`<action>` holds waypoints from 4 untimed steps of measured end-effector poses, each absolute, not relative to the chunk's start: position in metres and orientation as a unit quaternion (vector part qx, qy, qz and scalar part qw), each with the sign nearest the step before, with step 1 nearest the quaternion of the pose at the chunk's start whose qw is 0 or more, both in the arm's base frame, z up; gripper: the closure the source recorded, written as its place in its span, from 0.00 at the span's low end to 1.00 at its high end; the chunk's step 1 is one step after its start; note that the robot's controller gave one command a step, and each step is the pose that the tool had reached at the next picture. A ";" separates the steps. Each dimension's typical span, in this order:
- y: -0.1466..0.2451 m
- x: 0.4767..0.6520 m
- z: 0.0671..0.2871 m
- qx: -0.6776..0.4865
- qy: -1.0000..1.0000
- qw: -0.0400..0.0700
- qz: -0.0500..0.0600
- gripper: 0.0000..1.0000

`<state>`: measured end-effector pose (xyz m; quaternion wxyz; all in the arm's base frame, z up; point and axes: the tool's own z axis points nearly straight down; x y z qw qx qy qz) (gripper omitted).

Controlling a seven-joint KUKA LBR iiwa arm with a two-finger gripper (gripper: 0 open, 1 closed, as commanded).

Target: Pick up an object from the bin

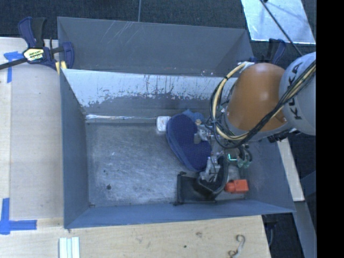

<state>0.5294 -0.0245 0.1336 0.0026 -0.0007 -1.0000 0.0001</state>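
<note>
Bin (75,144): grey metal, sloped walls. The floor is bare toward 9 o'clock. I count 4 loose things, all between 12 and 5 o'clock.

My arm (258,98), under its orange cover, comes over the rim at 3 o'clock and bends steeply down, probably so the wrist clears the sloped wall.

Blue soft pouch-like thing (183,141): the largest item, at 2 o'clock on the floor. It lies just beside my wrist, on its 9 o'clock side.

Black flat thing (188,191): at 5 o'clock, against the foot of the near wall. My fingers (210,177) are low over its 3 o'clock end, seemingly touching it. Judgement: this is the pick candidate, and its closeness to the wall leaves little room on that side.

Finger state: I cannot tell whether they are spread or pressed together.

Orange-red block (236,186): at 4 o'clock, near the fingers but apart from them.

White small thing (163,124): at 12 o'clock by the far wall, touching the pouch's edge.
</note>
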 end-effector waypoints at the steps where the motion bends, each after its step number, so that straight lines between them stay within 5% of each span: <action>1: -0.041 0.500 0.137 -0.130 -0.991 0.000 0.000 0.00; 2: -0.052 0.499 0.078 0.002 -1.000 -0.003 -0.006 0.00; 3: -0.093 0.510 0.080 -0.030 -1.000 -0.003 -0.007 0.00; 4: -0.120 0.501 0.074 0.096 -0.995 -0.008 -0.005 0.00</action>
